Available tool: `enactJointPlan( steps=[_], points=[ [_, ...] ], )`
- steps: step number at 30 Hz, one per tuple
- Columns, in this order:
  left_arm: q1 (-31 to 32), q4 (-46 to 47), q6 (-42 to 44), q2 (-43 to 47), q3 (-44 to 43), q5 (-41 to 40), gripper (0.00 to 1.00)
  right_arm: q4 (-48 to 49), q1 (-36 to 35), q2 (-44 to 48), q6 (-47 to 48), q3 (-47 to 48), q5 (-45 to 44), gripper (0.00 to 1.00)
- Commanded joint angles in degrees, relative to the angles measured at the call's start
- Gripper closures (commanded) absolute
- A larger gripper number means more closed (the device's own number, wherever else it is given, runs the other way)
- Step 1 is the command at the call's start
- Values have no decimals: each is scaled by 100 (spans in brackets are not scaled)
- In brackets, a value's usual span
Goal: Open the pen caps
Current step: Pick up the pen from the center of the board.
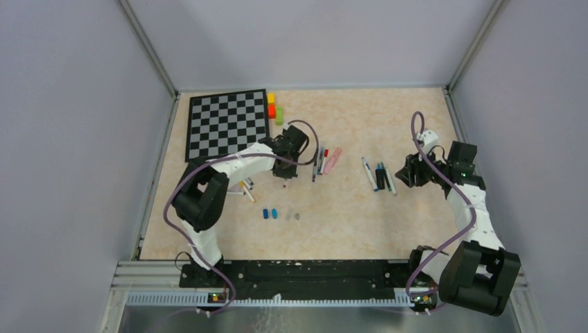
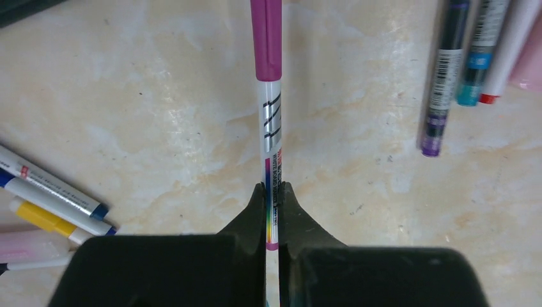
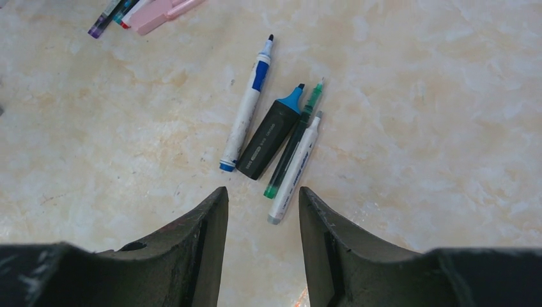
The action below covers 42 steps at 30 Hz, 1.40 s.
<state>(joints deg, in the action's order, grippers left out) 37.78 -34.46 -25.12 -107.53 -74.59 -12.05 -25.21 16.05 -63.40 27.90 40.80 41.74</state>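
Note:
My left gripper [image 2: 272, 187] is shut on the barrel of a white pen [image 2: 271, 137]. Its magenta cap [image 2: 266, 38] is on the far end, pointing away from the fingers. In the top view this gripper [image 1: 285, 175] is beside a row of pens [image 1: 320, 159] and a pink highlighter [image 1: 333, 159]. My right gripper [image 3: 262, 192] is open and holds nothing, just short of several pens [image 3: 268, 137] whose tips show. Loose pen caps, blue [image 1: 270, 214] and grey [image 1: 292, 216], lie near the table's middle. More pens [image 2: 51, 204] lie left of the left gripper.
A chessboard [image 1: 227, 123] lies at the back left, with yellow, red and green blocks [image 1: 272, 107] stacked in a line along its right edge. Grey walls close in the table on three sides.

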Motion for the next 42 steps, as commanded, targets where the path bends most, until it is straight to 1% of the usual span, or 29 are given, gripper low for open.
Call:
enactJointPlan(
  steps=[1, 4, 7, 8, 10, 11, 12, 13, 14, 16, 18, 20, 22, 26, 30, 35, 42],
  points=[
    [11, 440, 70, 1083, 271, 113, 100, -11, 78, 335, 292, -29, 668, 56],
    [11, 1184, 146, 1820, 888, 928, 100, -67, 80, 613, 463, -117, 1236, 56],
    [10, 2354, 138, 2841, 1740, 2101, 100, 23, 82, 935, 279, -239, 2099, 54],
    [17, 2783, 84, 3133, 2095, 2419, 100, 226, 81, 1037, -57, -302, 2441, 53],
    [16, 3618, -234, 3619, 2620, 3002, 100, 937, 82, 1173, -1112, -512, 3169, 51],
    [18, 4061, -435, 3836, 2865, 3261, 100, 1381, 67, 1196, -1750, -628, 3703, 51],
    [31, 4509, -635, 4029, 3137, 3453, 100, 1933, 64, 1200, -2405, -777, 4015, 51],
    [56, 5048, -857, 4188, 3433, 3625, 100, 2783, 27, 1202, -3185, -947, 4160, 51],
    [96, 5543, -1072, 4327, 3690, 3722, 100, 3278, -8, 1208, -3839, -1079, 4183, 50],
    [265, 6537, -1429, 4468, 4162, 3701, 100, 3794, -76, 1268, -4484, -1269, 4134, 50],
    [517, 7288, -1649, 4417, 4398, 3506, 100, 3997, -152, 1381, -4834, -1390, 3805, 47],
    [832, 7645, -1705, 4223, 4428, 3226, 100, 4369, -195, 1519, -5433, -1538, 3366, 45],
    [1134, 7906, -1681, 3978, 4358, 2947, 100, 4989, -222, 1619, -6061, -1709, 3230, 42],
    [1530, 8450, -1673, 3413, 4167, 2522, 100, 5604, -349, 1711, -6907, -1917, 3030, 40],
    [1790, 8665, -1665, 2831, 3827, 2310, 100, 6120, -568, 1712, -7465, -2088, 2893, 42],
    [2073, 8794, -1663, 2347, 3534, 2052, 100, 6695, -770, 1791, -8104, -2373, 2547, 46],
    [2212, 8980, -1783, 1860, 3235, 2046, 100, 6871, -924, 1789, -8160, -2490, 2427, 52]
  ],
)
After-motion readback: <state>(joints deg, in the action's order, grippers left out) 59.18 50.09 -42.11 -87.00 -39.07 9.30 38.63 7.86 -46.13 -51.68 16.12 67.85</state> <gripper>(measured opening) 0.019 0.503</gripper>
